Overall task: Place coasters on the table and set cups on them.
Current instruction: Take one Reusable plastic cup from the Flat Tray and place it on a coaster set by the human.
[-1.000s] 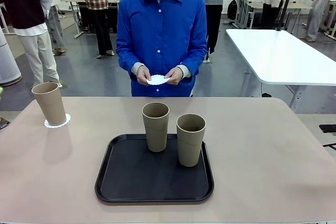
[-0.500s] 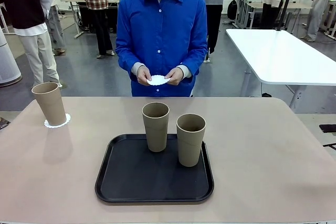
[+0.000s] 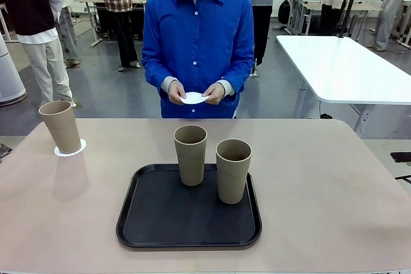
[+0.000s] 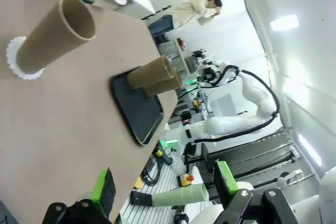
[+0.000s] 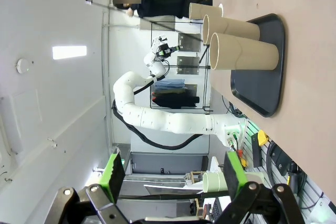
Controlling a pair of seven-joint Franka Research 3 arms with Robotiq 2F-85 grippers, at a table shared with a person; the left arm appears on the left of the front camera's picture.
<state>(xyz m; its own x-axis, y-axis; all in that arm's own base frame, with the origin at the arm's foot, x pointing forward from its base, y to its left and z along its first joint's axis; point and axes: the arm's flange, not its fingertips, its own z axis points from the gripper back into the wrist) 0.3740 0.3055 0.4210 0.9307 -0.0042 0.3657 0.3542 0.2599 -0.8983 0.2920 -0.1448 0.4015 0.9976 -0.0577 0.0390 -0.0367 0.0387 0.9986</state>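
One cup is done. It stands on its coaster near the far left corner of the worktop. Two more cups stand on the black tray by the middle of the near edge. The person holds another coaster past the far edge, not yet laid down. My left tool and right tool are wide apart and hold nothing. I think two cups are left to do.

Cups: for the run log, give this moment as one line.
left cup on coaster | two cups on tray | person holds second coaster | left gripper open | right gripper open
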